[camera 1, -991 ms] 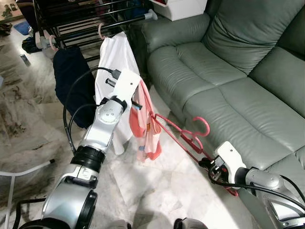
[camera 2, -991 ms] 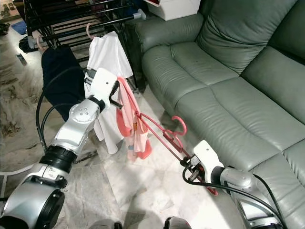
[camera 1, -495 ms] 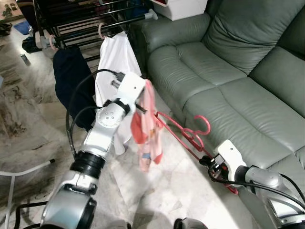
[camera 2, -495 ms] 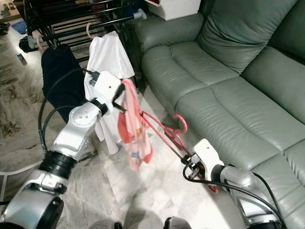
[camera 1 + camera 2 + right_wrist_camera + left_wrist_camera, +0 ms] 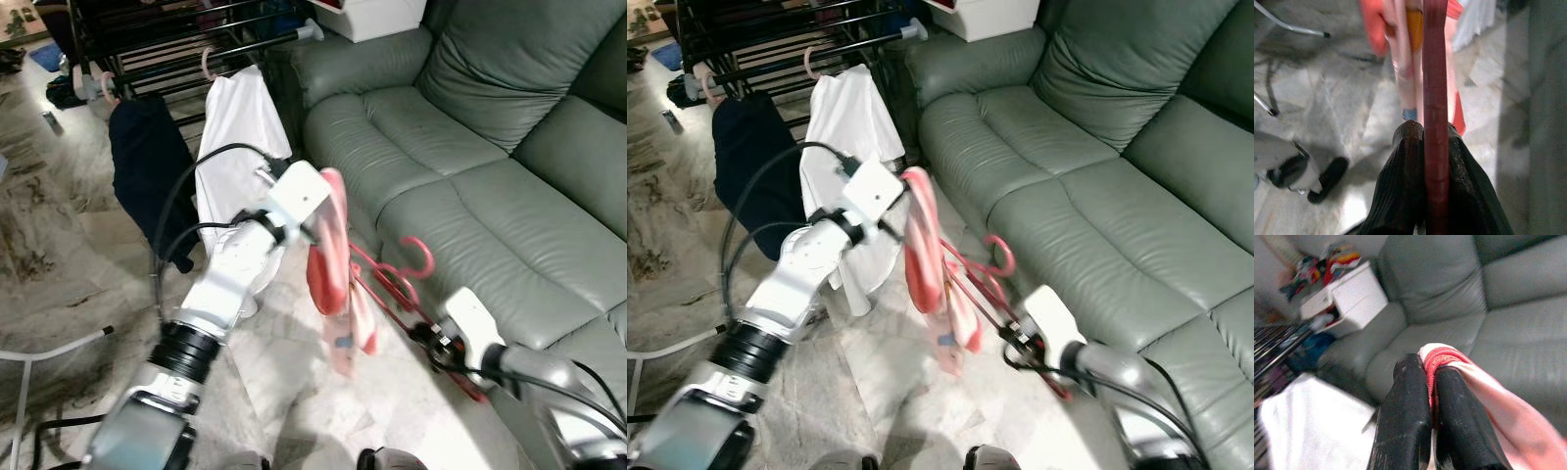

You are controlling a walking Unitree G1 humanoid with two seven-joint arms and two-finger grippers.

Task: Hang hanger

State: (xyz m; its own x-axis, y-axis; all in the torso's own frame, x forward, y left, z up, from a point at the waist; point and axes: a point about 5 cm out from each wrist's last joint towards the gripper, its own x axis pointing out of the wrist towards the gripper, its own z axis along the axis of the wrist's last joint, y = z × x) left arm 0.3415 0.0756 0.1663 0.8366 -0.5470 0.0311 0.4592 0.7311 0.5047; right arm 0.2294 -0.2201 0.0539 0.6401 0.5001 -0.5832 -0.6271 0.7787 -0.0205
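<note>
Red hanger (image 5: pixel 392 284) ran lengthwise from right gripper (image 5: pixel 1426 147), clamped on its low end, up-left to the pink garment (image 5: pixel 336 264) pinched by left gripper (image 5: pixel 1422 382). Hook faced the sofa (image 5: pixel 490 186); open floor (image 5: pixel 294 382) below.

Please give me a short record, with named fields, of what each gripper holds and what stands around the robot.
left gripper: fingers shut on the pink and red cloth garment
right gripper: fingers shut on the red plastic hanger
garment on hanger: partly, it hangs between both arms
drying rack: dark metal, behind the left arm, holding a white shirt and a dark garment
sofa: grey-green leather, on the robot's right
</note>
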